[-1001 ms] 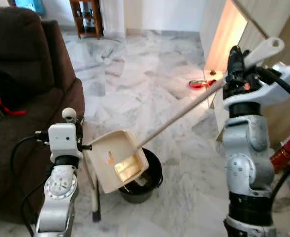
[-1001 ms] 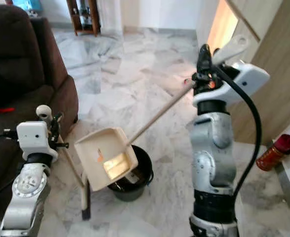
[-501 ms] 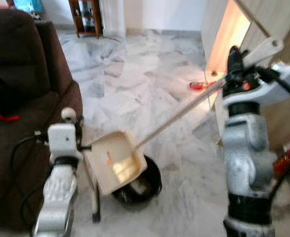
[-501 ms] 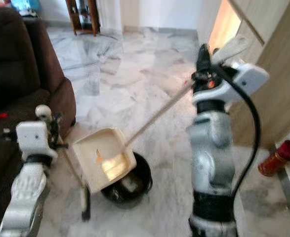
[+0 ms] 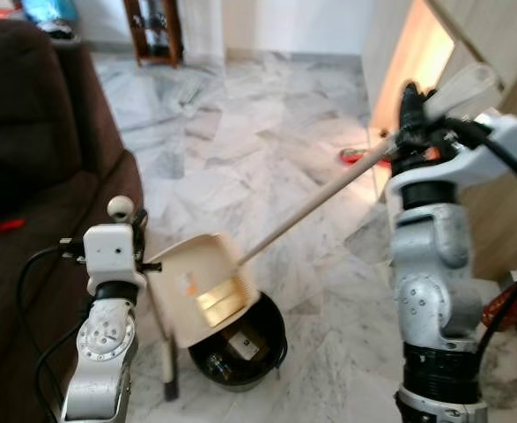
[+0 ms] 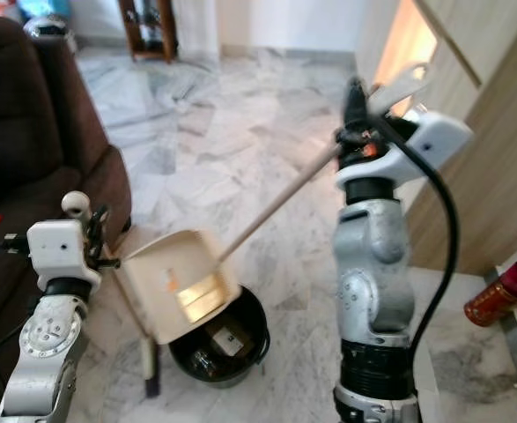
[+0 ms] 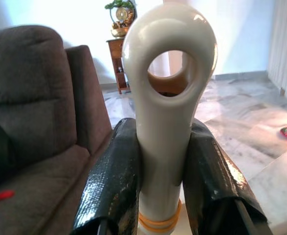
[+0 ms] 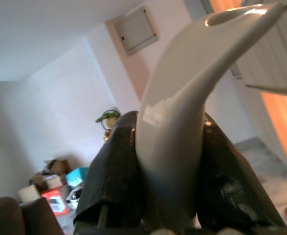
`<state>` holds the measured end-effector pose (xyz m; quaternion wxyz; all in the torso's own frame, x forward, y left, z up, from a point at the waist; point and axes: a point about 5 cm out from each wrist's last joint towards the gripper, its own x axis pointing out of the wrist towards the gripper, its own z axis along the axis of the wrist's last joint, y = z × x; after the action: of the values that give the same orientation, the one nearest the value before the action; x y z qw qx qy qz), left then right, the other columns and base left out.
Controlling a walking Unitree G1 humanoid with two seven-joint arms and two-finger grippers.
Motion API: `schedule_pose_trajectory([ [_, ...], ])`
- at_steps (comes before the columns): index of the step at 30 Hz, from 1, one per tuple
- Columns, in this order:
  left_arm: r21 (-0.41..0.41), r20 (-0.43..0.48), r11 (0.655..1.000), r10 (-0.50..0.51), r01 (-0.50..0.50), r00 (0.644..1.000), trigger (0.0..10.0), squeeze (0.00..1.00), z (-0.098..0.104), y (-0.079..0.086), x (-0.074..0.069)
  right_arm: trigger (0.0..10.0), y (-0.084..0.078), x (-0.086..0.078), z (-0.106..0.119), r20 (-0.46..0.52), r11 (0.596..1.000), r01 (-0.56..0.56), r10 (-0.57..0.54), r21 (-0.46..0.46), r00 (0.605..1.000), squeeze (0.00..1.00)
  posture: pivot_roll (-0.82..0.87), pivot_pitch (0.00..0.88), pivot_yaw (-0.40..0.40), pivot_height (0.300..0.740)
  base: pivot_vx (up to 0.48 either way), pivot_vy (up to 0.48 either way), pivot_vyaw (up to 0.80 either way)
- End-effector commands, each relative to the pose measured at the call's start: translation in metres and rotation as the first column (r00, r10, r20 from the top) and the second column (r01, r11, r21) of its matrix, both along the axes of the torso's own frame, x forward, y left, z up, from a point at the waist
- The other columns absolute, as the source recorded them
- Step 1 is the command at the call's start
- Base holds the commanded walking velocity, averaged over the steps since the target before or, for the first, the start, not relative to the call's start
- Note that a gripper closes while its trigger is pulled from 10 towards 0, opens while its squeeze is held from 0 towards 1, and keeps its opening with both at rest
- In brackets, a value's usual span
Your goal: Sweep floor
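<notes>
My right gripper (image 5: pixel 409 110) is shut high on the long pale handle (image 8: pixel 182 112) of a cream dustpan (image 5: pixel 207 286). The pan hangs tilted over an open black bin (image 5: pixel 240 348) on the marble floor, and some litter lies inside the bin. My left gripper (image 7: pixel 165 127) is shut on the white broom handle (image 7: pixel 167 98), just below its looped end. The broom stands upright beside the sofa, its dark foot (image 5: pixel 170 388) on the floor left of the bin. A small orange mark shows on the pan's inner face.
A dark brown sofa (image 5: pixel 29 176) fills the left side. Wooden cabinet panels (image 5: pixel 496 53) stand at the right, with a red bottle (image 6: pixel 496 295) low beside them. A red object (image 5: pixel 353 156) lies on the floor ahead. A wooden shelf (image 5: pixel 157 31) stands at the far wall.
The view has shifted a little. The dustpan now sits slightly left of and higher over the bin, so more of the bin's inside shows. Both grippers keep their hold.
</notes>
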<state>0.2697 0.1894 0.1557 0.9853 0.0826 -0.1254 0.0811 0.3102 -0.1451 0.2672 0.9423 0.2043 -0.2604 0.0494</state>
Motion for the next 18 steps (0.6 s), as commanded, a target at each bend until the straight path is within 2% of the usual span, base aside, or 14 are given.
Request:
schedule_pose_trajectory([
  [1,0.019,0.057,1.0,-0.009,0.008,0.998,10.0,0.0,0.0125,-0.0027,-0.0011,10.0,-0.0038,-0.0058,0.0136,0.066,1.0,0.01,-0.011,0.018,0.998,0.0,0.03,0.093,0.033,0.74,0.304,0.0,0.0],
  [7,0.021,0.055,1.0,-0.015,0.014,0.998,10.0,0.0,0.0119,-0.0034,-0.0016,10.0,-0.0037,-0.0059,0.0156,0.072,1.0,0.013,-0.014,0.013,0.997,0.0,0.03,0.092,0.033,0.74,0.306,0.0,0.0],
  [12,0.022,0.07,0.999,-0.039,0.038,0.997,10.0,0.0,0.0133,-0.0058,-0.0027,10.0,-0.0034,-0.0064,0.0174,0.084,1.0,0.016,-0.016,-0.002,0.996,0.0,0.03,0.092,0.035,0.74,0.0,0.0,0.0],
  [18,0.021,0.065,0.999,-0.045,0.044,0.997,10.0,0.0,0.0124,-0.0065,-0.0035,10.0,0.0015,-0.0091,0.0204,0.116,0.995,0.025,-0.013,-0.098,0.993,0.0,0.03,0.092,0.035,0.74,0.0,0.0,0.0],
])
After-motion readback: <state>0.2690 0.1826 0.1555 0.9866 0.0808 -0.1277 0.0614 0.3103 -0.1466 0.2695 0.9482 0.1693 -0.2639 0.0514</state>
